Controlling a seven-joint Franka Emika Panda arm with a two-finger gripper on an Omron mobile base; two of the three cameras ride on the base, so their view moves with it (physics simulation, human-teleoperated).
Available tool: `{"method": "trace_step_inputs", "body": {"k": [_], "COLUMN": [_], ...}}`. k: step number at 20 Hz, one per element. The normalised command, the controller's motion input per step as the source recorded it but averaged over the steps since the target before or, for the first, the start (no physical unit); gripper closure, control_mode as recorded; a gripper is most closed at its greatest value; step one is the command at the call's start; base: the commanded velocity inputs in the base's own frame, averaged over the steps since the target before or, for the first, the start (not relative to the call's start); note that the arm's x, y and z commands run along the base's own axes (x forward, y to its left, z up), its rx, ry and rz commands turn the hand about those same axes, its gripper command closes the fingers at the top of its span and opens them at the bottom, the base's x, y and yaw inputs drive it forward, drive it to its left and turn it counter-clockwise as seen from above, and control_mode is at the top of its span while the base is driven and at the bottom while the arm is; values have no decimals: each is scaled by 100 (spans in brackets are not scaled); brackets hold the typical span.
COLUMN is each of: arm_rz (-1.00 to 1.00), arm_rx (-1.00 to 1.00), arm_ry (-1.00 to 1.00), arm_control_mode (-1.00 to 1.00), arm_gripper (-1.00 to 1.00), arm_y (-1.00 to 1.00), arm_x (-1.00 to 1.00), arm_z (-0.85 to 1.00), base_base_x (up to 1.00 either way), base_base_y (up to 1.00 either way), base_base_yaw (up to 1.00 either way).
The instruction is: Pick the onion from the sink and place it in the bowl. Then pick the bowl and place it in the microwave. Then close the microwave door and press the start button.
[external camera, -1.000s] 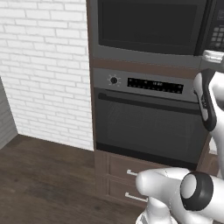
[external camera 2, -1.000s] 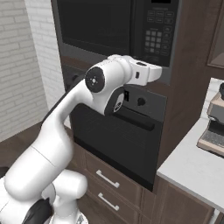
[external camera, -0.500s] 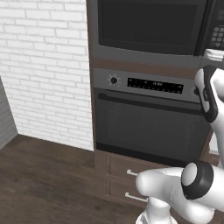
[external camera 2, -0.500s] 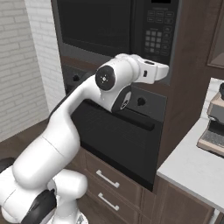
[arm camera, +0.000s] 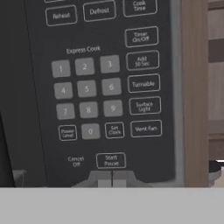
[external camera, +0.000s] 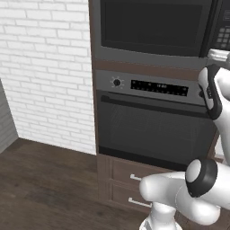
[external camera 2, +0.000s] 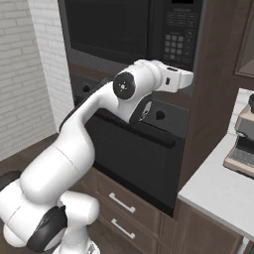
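The black microwave (external camera: 152,27) is built in above the oven, and the microwave door (external camera 2: 106,27) is closed flat against it. Its keypad strip (external camera 2: 177,42) is at the right. My gripper (external camera 2: 191,78) is shut and empty, held close to the keypad's lower end. In the hand view the shut fingertips (arm camera: 111,180) point at the panel just under the Start/Pause button (arm camera: 111,160). I cannot tell whether they touch it. The onion, the bowl and the sink are out of view.
A knobbed oven (external camera: 152,130) with a handle bar sits under the microwave, and drawers (external camera 2: 119,203) lie below it. A white brick wall (external camera: 45,67) stands to the left. On the grey counter (external camera 2: 218,191) at the right is a coffee machine (external camera 2: 243,144).
The hand has risen a little and moved right, closer to the microwave's keypad. The gripper has stayed shut.
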Motion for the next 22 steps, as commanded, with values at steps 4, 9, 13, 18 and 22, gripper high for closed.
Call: {"method": "trace_step_inputs", "body": {"k": [4,9,13,18,22], "arm_rz": [0,0,0,4,13], "arm_rx": [0,0,0,5,11], "arm_ry": [0,0,0,1,1], "arm_control_mode": [-100,-100,-100,-100,-100], "arm_gripper": [100,100,100,100,100], "arm_y": [0,-6,-26,-38,-26], "arm_x": [37,37,20,23,12], "arm_z": [-4,-4,-9,-13,-18], "base_base_x": [0,0,0,0,0], "base_base_y": [0,0,0,0,0], "base_base_yaw": [0,0,0,0,0]}}
